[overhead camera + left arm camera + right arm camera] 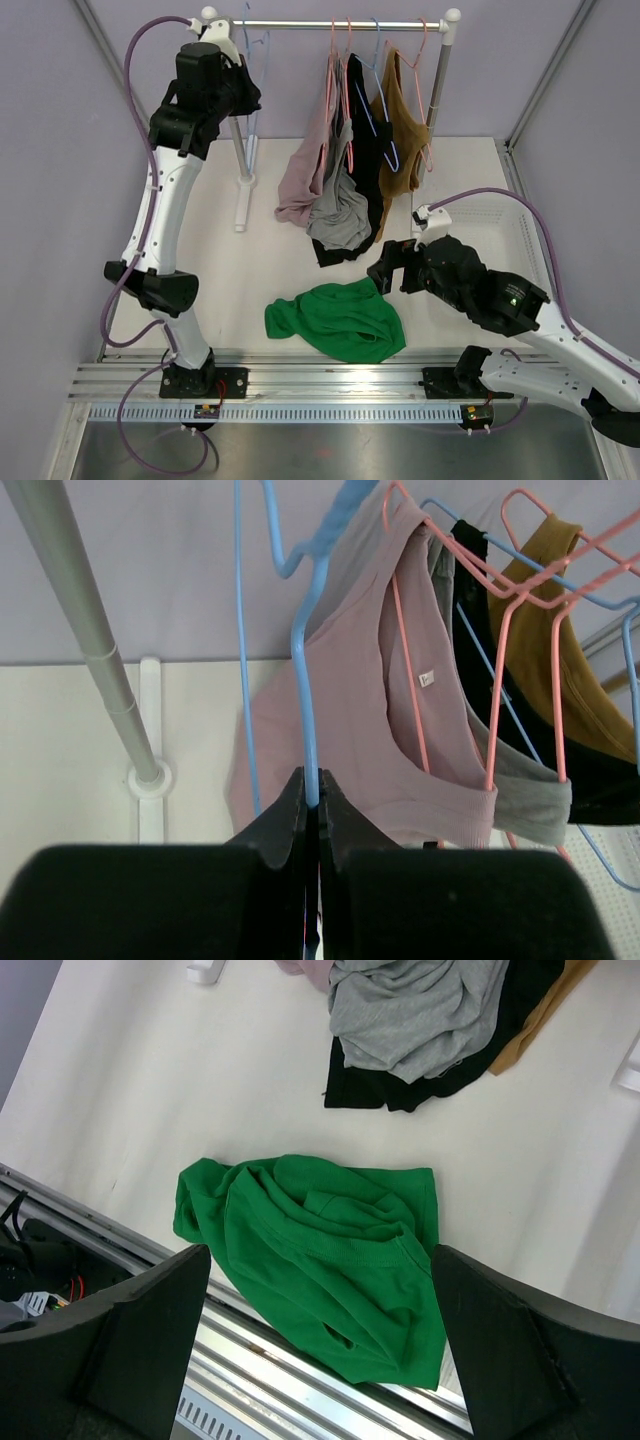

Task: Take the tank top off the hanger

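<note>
A green tank top [335, 318] lies crumpled on the table near the front edge, off any hanger. It also shows in the right wrist view [300, 1220]. My left gripper [313, 788] is up by the rack's left end [248, 98], shut on the wire of a bare blue hanger [309, 680] that hangs from the rail [258, 40]. My right gripper [320, 1260] is open and empty, hovering well above the green top, right of it in the top view [388, 270].
The rail [340, 24] carries a pink top [310, 170], a grey one [340, 215], a black one [365, 150] and a mustard one [400, 130] on pink and blue hangers. The rack post [243, 190] stands at the left. A white basket [505, 225] sits at the right.
</note>
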Controlling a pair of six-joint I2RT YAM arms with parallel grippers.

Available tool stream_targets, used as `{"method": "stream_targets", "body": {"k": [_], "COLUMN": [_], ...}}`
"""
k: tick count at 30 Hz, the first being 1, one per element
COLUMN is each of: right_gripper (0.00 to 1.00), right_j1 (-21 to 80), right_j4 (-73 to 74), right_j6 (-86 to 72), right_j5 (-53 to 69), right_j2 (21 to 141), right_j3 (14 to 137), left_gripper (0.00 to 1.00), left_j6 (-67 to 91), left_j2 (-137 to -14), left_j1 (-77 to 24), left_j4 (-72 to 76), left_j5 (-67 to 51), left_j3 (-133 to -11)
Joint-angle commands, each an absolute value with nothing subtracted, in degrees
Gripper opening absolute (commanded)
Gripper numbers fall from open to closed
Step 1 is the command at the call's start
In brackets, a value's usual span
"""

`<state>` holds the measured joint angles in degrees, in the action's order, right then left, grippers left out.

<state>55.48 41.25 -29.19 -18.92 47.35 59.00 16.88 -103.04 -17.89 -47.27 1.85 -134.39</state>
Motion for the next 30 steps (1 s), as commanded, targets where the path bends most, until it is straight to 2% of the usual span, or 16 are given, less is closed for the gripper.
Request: {"method": "stream_targets", "body": {"k": [1, 11, 16, 18, 21, 22, 25, 26, 28, 29, 30], "right_gripper": [1.00, 0.99, 0.99, 1.00, 0.99, 0.99, 0.99, 0.99, 1.00, 1.00, 0.99], "right_j1": [55.64, 55.64, 55.64, 55.64, 55.63, 55.63, 55.64, 55.63, 55.72, 55.64, 55.72], "right_j4": [40.69, 38.85, 38.06, 37.18, 36.30, 36.12, 34.72, 33.67, 32.79, 32.26, 31.99], "right_j6": [-29.53, -30.67, -29.36, -28.48, -27.16, -26.98, -26.02, -25.58, -25.05, -24.35, -24.00], "right_j5": [-18.46, -15.56, -13.81, -12.75, -10.46, -9.68, -7.83, -7.39, -5.64, -5.02, -4.66], "right_j2": [47.02, 46.84, 47.37, 48.25, 51.14, 52.02, 56.06, 58.25, 60.63, 63.34, 64.85], "right_j3": [58.19, 56.60, 56.25, 55.99, 56.16, 56.34, 56.60, 56.69, 57.04, 57.30, 57.83], "left_gripper": [0.00, 0.00, 0.00, 0.03, 0.18, 0.33, 0.47, 0.58, 0.72, 0.98, 0.99], "left_j6": [14.59, 15.03, 15.64, 16.26, 16.61, 16.52, 16.70, 17.05, 17.05, 17.40, 17.58], "left_j2": [-106.32, -115.04, -115.23, -113.65, -111.46, -110.75, -107.33, -106.18, -102.59, -101.26, -99.94], "left_j1": [-16.00, -13.71, -13.62, -13.62, -13.62, -13.62, -13.62, -13.62, -13.62, -13.62, -13.71], "left_j4": [-38.59, -36.38, -38.75, -39.02, -40.16, -40.78, -41.13, -41.31, -41.57, -41.75, -41.92], "left_j5": [-3.69, -3.87, -3.69, -3.60, -3.35, -3.25, -2.73, -2.64, -2.55, -2.46, -2.20], "left_j3": [-139.46, -143.78, -142.39, -140.46, -139.66, -139.40, -137.91, -137.55, -135.89, -135.36, -134.48]}}
